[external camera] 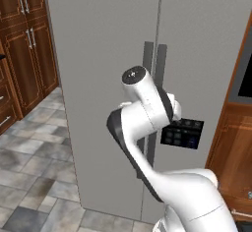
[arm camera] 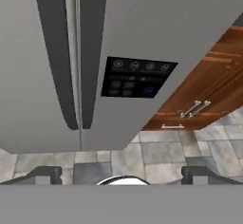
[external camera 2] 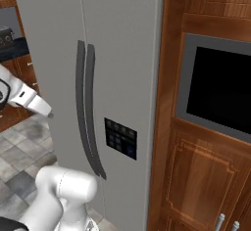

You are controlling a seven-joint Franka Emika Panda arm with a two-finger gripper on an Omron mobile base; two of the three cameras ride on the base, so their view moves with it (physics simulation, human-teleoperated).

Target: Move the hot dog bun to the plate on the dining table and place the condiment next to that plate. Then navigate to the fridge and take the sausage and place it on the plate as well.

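The fridge [external camera: 103,78] is a tall grey one with both doors shut, and it stands right in front of me. Two long dark vertical handles [external camera 2: 84,103] run side by side at the seam between the doors. A dark control panel [arm camera: 137,78] is set in the right door. My gripper [arm camera: 122,174] faces the doors at about the height of the handles' middle, a short way back from them. It is open, its two dark fingertips [arm camera: 45,173] are far apart and nothing is between them. The sausage, hot dog bun, plate, condiment and dining table are out of view.
Reddish-brown wood cabinets [external camera: 24,44] stand to the left of the fridge. On its right is a wood column with a built-in oven [external camera 2: 220,88] and cabinet doors [external camera 2: 196,176] below. Grey tiled floor [external camera: 34,167] lies open to the left.
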